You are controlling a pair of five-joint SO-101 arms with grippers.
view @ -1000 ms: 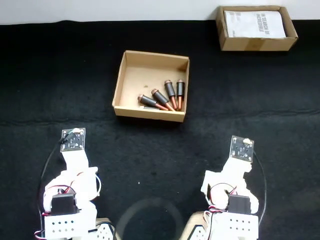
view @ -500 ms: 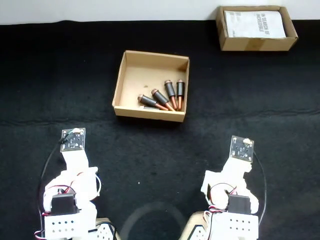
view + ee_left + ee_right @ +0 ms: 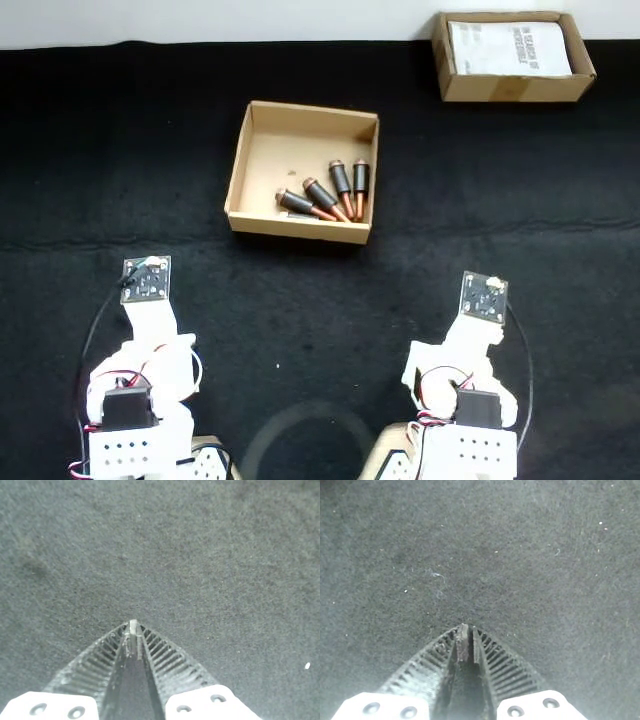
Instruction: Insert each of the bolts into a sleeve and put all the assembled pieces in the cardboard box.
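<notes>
An open cardboard box (image 3: pixel 262 150) stands on the black cloth at the middle of the table. Inside it, toward its right front corner, lie several assembled pieces (image 3: pixel 328 192), each a dark sleeve with a copper bolt tip sticking out. Both arms are folded back at the near edge, well short of the box. My left gripper (image 3: pixel 132 626) is shut over bare cloth with nothing between its fingers. My right gripper (image 3: pixel 464 629) is likewise shut over bare cloth. In the high view the arms' wrist boards sit at the near left (image 3: pixel 146 279) and near right (image 3: pixel 484 297).
A second cardboard box (image 3: pixel 513 57) with a printed white sheet inside stands at the far right corner. A white wall edge runs along the back of the table. Black cloth covers the whole surface between the arms and the boxes.
</notes>
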